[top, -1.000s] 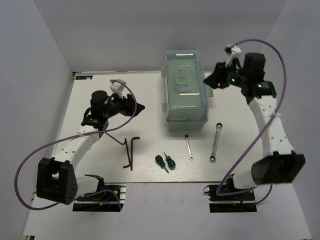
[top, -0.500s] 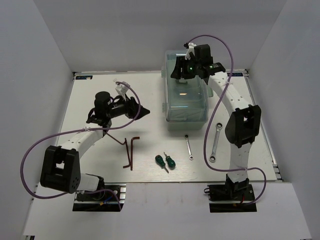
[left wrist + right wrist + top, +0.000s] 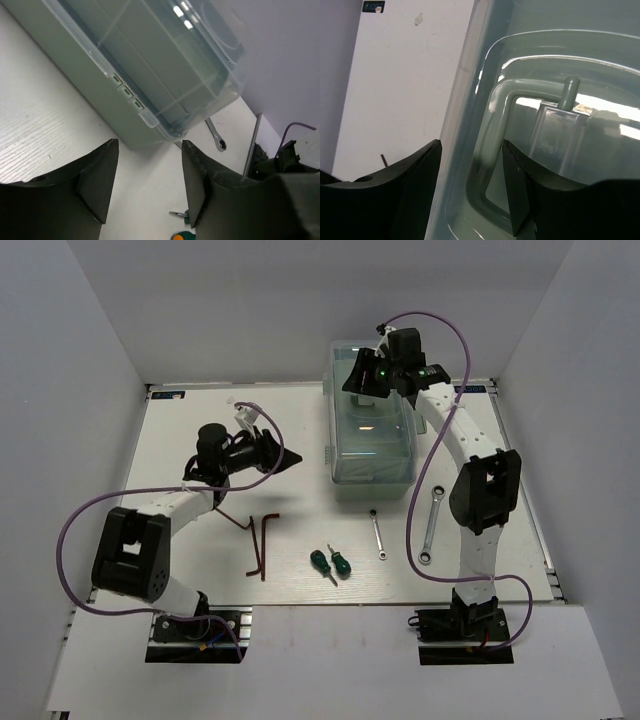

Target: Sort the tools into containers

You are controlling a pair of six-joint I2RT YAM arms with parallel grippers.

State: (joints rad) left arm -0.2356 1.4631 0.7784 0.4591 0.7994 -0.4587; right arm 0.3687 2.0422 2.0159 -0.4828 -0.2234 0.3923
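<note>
The toolbox (image 3: 370, 435) stands closed at the back middle, mint-green under a clear lid. My right gripper (image 3: 360, 382) is open above the lid's far left part. In the right wrist view its fingers (image 3: 470, 190) straddle the left bar of the lid handle (image 3: 492, 145). My left gripper (image 3: 284, 460) is open and empty, pointing at the toolbox's left side (image 3: 150, 75). Three dark hex keys (image 3: 262, 545) lie front left. Two green screwdrivers (image 3: 330, 564) lie front middle. The short wrench (image 3: 378, 535) and the longer wrench (image 3: 431, 525) lie in front of the toolbox.
White walls close the table on the left, back and right. The right arm's purple cable (image 3: 418, 530) hangs over the longer wrench. The longer wrench's ring end (image 3: 216, 136) and a screwdriver tip (image 3: 177, 214) show in the left wrist view. A black label (image 3: 373, 6) sits on the table's far edge.
My right arm swung from the right of the toolbox to above its lid and then held there. My left arm turned and its gripper edged right toward the toolbox. The tools have not moved.
</note>
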